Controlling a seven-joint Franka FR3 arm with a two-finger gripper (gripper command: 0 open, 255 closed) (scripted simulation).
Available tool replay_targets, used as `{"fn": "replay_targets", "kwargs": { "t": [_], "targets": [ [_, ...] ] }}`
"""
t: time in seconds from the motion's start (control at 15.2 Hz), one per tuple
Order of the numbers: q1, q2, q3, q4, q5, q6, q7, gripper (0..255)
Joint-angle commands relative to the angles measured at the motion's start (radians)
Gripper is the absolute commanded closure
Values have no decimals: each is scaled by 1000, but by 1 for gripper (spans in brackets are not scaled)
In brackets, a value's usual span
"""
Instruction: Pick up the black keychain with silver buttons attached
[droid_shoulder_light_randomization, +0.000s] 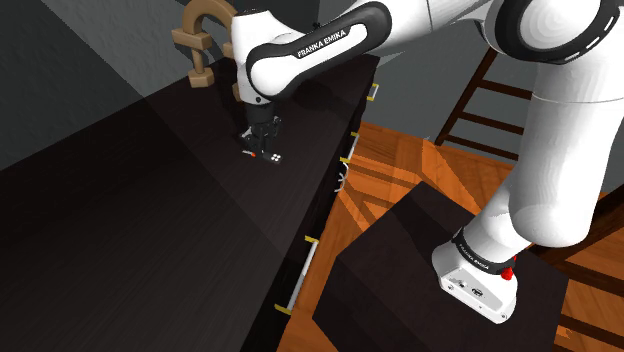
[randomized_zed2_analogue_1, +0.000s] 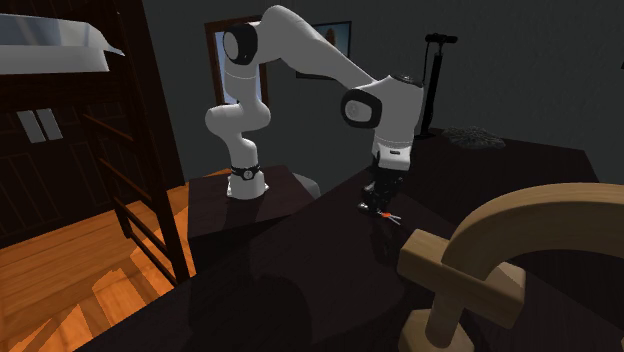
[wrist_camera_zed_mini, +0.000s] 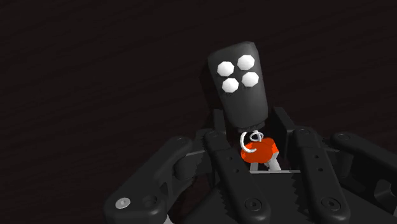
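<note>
A black key fob with several white round buttons lies on the dark tabletop. A silver ring and a red key head hang at its near end. My gripper is down over that end, its fingers open on either side of the fob's end and the red key head. In the shoulder view the gripper stands upright on the keychain, near the table's right edge. From across the table the keychain shows just under the gripper.
A tan wooden arch-shaped ornament stands at the table's far end, large in the second exterior view's foreground. The table's drawer front drops to the wooden floor. My dark stand and a ladder are to the right.
</note>
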Motion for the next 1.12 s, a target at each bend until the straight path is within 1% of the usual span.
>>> {"fn": "replay_targets", "kwargs": {
  "t": [0.0, 0.92, 1.06],
  "targets": [
    [-1, -7, 1, 5, 2, -11, -1, 255],
    [-6, -78, 11, 97, 25, -172, -13, 255],
    [-6, -79, 11, 98, 25, -173, -13, 255]
  ]
}}
